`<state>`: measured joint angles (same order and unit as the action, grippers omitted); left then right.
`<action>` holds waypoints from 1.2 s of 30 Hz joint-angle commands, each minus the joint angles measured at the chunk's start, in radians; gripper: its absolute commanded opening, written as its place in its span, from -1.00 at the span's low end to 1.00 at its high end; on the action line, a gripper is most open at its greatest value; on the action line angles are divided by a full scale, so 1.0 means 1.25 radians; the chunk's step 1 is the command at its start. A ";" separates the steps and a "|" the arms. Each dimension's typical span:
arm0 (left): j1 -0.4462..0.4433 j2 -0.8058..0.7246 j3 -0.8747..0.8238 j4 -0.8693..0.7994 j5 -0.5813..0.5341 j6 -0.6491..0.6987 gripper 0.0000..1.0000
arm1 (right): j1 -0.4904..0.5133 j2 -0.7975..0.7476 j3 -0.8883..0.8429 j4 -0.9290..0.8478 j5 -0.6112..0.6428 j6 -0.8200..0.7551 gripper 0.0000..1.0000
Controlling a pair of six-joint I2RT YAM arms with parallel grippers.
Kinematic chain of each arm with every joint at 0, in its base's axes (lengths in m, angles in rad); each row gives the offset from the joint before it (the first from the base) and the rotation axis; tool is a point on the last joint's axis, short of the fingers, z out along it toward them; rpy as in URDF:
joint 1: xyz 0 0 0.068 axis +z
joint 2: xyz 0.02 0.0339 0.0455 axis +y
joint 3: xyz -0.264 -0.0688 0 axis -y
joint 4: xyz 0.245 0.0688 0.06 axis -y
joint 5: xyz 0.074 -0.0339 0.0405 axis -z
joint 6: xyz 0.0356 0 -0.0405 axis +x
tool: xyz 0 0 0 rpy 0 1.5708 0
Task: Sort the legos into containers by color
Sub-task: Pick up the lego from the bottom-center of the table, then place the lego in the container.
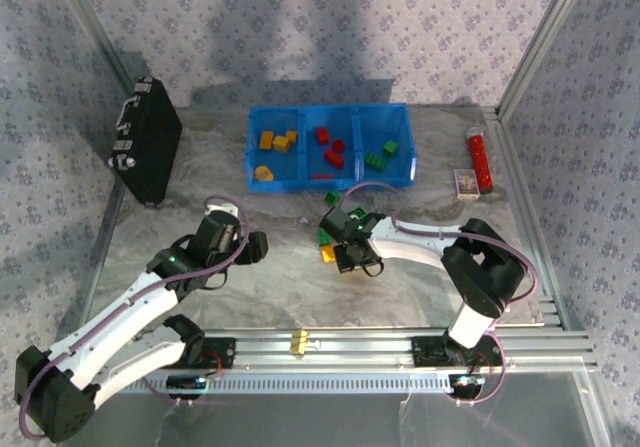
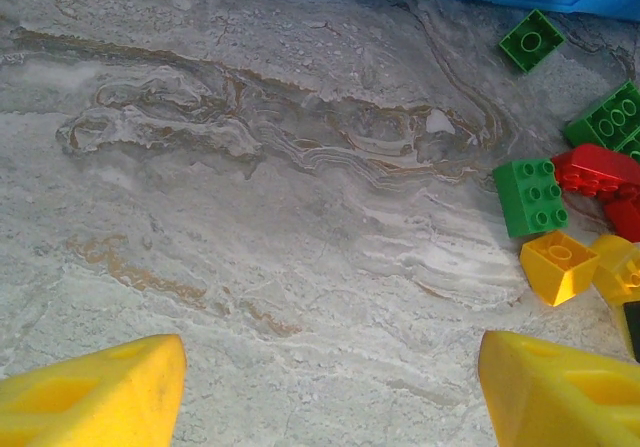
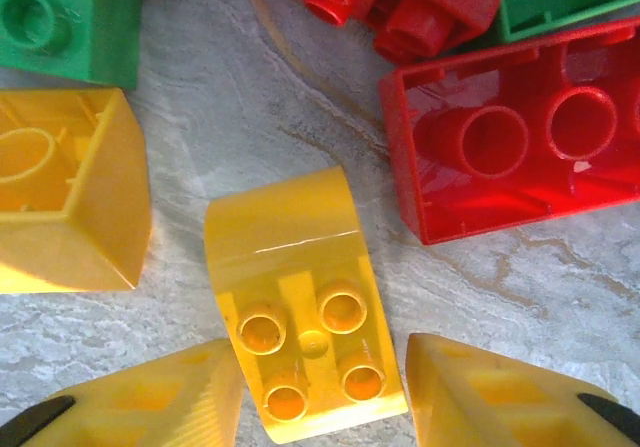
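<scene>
Though loose, lego (image 3: 300, 297) within right tool (image 3: 318, 372)

one blue tray (image 1: 330, 108), three compartments (image 1: 305, 167), holding four yellow-orange bricks (image 1: 283, 144), four red bricks (image 1: 333, 157), two green bricks (image 1: 390, 148). loose bricks (image 2: 557, 265) on table (image 2: 250, 217): three green, two red, two yellow. one black case (image 1: 148, 142), one red tube (image 1: 481, 160), one white box (image 1: 465, 183).

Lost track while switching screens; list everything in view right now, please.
blue tray: one, three compartments, rear centre
yellow legos: about four, left compartment
red legos: four, middle compartment
green legos: two, right compartment
loose legos: at least six, green, red, yellow, table centre
black case: one, rear left
red tube: one, rear right
white box: one, beside tube
left gripper: yellow fingers, open over bare table
right gripper: yellow fingers flanking a yellow brick; contact unclear
</scene>
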<state>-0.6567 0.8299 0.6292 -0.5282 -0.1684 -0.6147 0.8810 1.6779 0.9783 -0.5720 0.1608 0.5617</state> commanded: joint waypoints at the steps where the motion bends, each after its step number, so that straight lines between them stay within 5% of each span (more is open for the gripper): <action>1: -0.004 -0.021 0.000 -0.021 -0.013 0.002 0.54 | 0.007 0.000 0.002 -0.005 0.000 0.000 -0.12; 13: -0.004 -0.050 -0.012 -0.047 -0.029 0.006 0.52 | 0.014 -0.090 0.083 -0.060 0.004 -0.029 -0.27; 20: -0.005 -0.061 -0.032 -0.060 -0.019 -0.009 0.50 | 0.005 -0.054 0.272 -0.106 0.002 -0.095 -0.28; 28: -0.007 -0.071 -0.075 -0.066 0.004 -0.047 0.48 | -0.041 0.118 0.595 -0.162 -0.053 -0.193 -0.28; 36: -0.082 -0.077 -0.087 -0.066 -0.008 -0.119 0.45 | -0.106 0.439 1.011 -0.203 -0.162 -0.224 -0.28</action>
<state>-0.7258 0.7475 0.5198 -0.5968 -0.1669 -0.7113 0.7719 2.1059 2.0850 -0.7567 0.0235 0.3191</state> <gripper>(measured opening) 0.726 0.360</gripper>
